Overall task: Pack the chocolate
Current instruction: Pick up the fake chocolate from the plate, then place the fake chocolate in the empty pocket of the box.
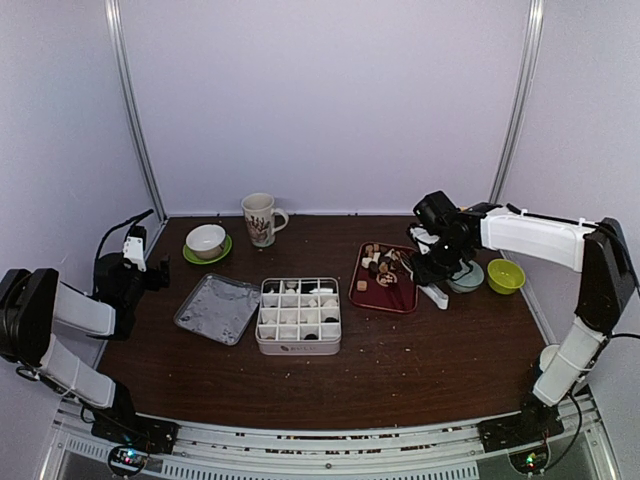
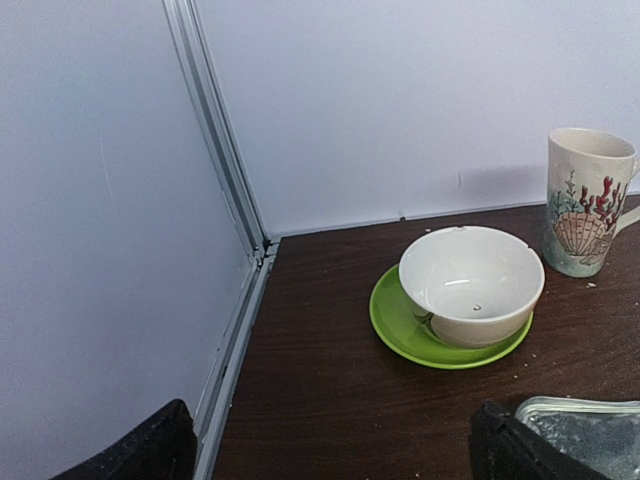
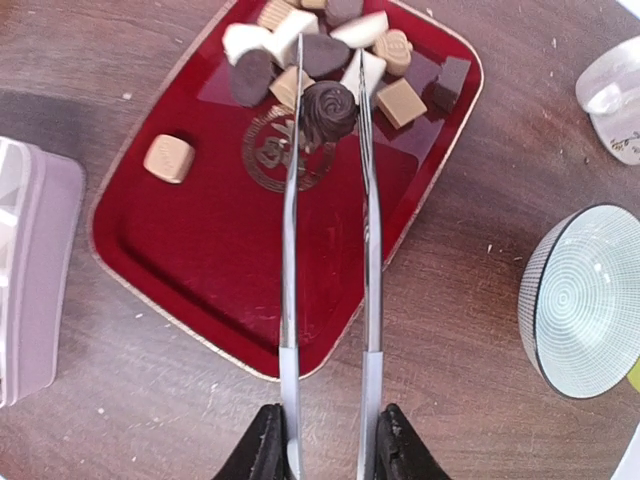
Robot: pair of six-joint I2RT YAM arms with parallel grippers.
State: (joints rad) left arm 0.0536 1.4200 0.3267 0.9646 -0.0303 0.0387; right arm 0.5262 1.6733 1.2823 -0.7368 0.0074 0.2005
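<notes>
The right gripper (image 3: 330,452) is closed narrowly around the handle end of a pair of slim silvery tongs (image 3: 289,260), squeezing the two arms nearly parallel; the tong tips pinch a dark brown, swirl-topped chocolate (image 3: 328,110) over the far half of the dark red rectangular tray (image 3: 200,250); whether that piece is off the tray's floor cannot be told; the other chocolates, a huddle of dark, tan and white pieces (image 3: 290,45), sit at the tray's far end, and one tan square (image 3: 168,157) lies alone near its left edge; just left of the tray stands a white box (image 1: 298,316) divided into square compartments, several holding pale or dark pieces; farther left of the tray lies a shallow silvery lid (image 1: 217,308); a grey-lined round bowl (image 3: 590,300) sits just right of the tray, a lime-green bowl (image 1: 505,276) beyond it; the left gripper (image 2: 330,440) hangs well left of the tray with its fingers spread wide and empty, facing a white bowl (image 2: 470,285) on a green saucer (image 2: 395,330) and a shell-patterned mug (image 2: 585,200).
</notes>
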